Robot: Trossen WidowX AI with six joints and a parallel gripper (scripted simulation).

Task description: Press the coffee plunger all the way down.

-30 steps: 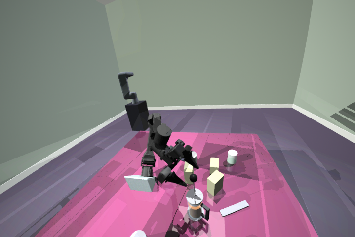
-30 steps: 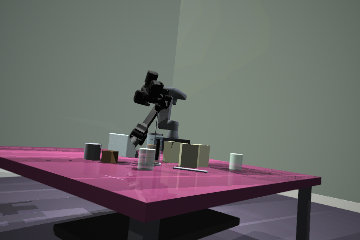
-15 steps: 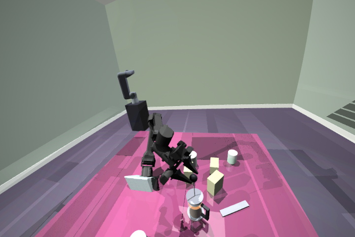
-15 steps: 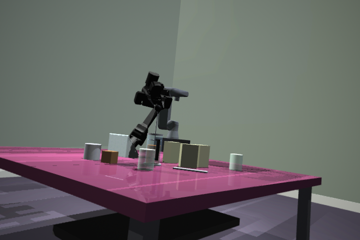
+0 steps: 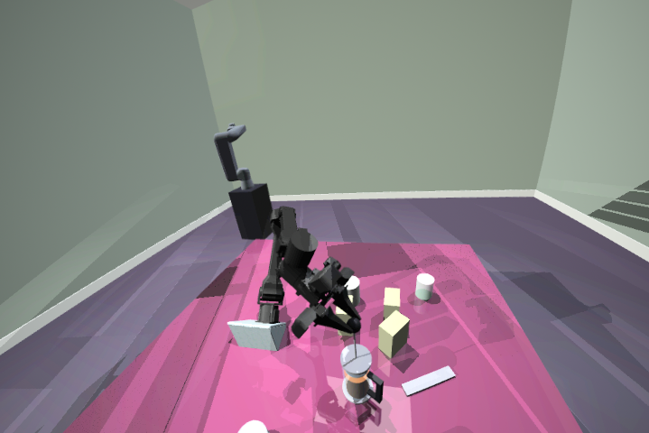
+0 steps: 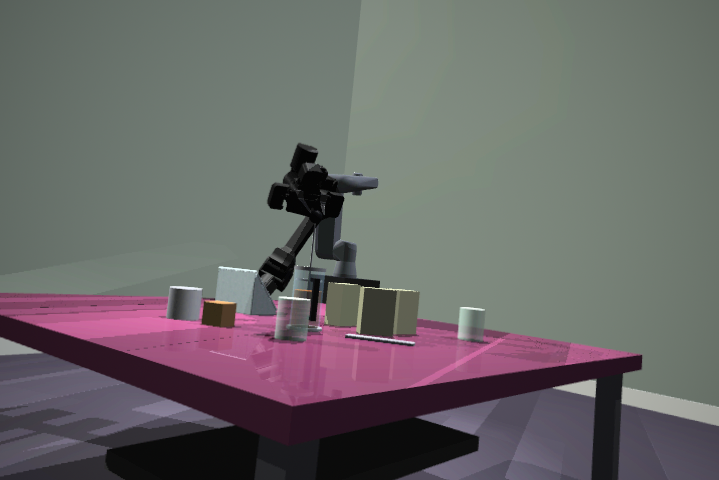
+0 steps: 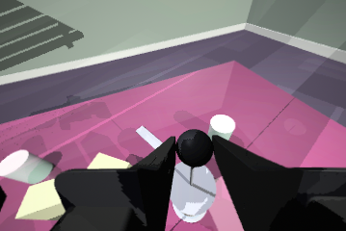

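The coffee press [image 5: 357, 385] [image 6: 308, 283] [image 7: 194, 189] stands upright on the pink table [image 5: 494, 357] [image 6: 144, 353], a glass jar with a dark handle, an orange band and a grey lid. Its thin rod rises to a black ball knob [image 7: 194, 146] [image 5: 355, 323], which is high above the lid. My gripper [image 5: 354, 325] [image 6: 315, 215] [image 7: 193, 140] is above the press and shut on the knob, with one black finger on each side of it. In the exterior view the knob is hidden among the fingers.
Two pale yellow blocks [image 5: 394, 333] [image 5: 391, 299] stand just right of the press, and a flat grey bar [image 5: 428, 380] lies in front of them. A white cylinder [image 5: 424, 285], a pale blue wedge [image 5: 257, 334], an orange cube [image 6: 219, 313] and grey cylinders [image 6: 183, 302] [image 6: 292, 318] stand around.
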